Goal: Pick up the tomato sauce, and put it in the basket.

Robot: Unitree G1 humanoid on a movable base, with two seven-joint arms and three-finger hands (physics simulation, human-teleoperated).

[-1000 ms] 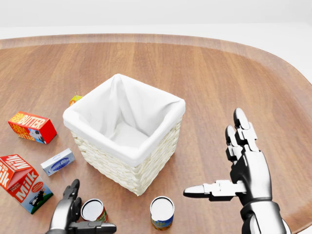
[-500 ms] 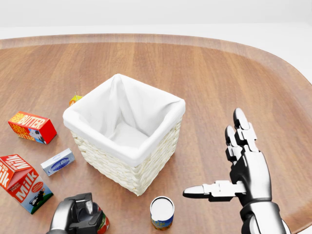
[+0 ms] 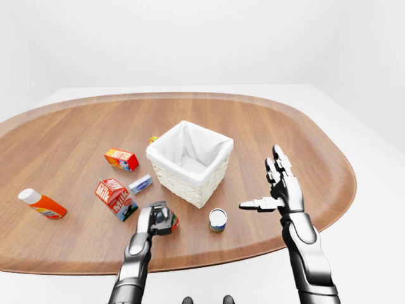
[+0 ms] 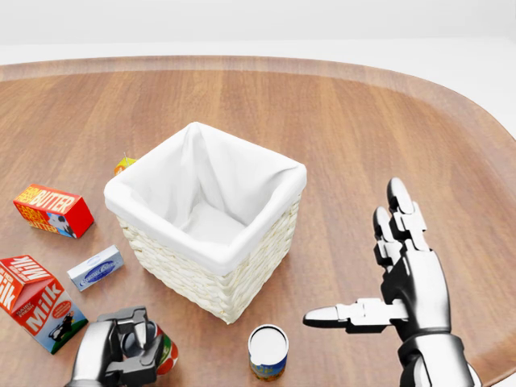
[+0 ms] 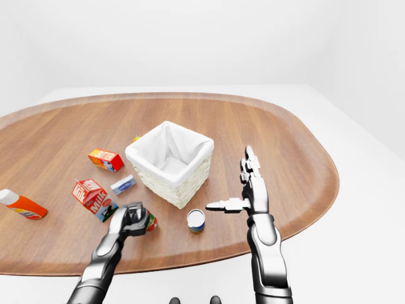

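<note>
Head view: the left hand (image 4: 121, 351) has its fingers wrapped round the tomato sauce (image 4: 158, 353), a red-labelled can low on the left of the wooden table (image 4: 339, 121), just beside the basket (image 4: 205, 214). Fingers hide most of the can; whether its long axis stands upright or tilts cannot be told here. The right hand (image 4: 399, 282) hovers at lower right, fingers spread and thumb out sideways, holding nothing. A second can (image 4: 268, 351) stands upright below the basket, pale top facing the camera. A butter box (image 4: 53, 210), a milk carton (image 4: 36, 302) and a small blue-and-white box (image 4: 95, 268) lie to the left.

Left-eye view: the gripped can sits below and left of the white-lined basket, with the milk carton close on its left. An orange bottle (image 3: 41, 204) lies on its side at far left, white cap pointing up-left.

Right-eye view: the same layout, the can's red label (image 5: 150, 221) showing past the closed fingers.
</note>
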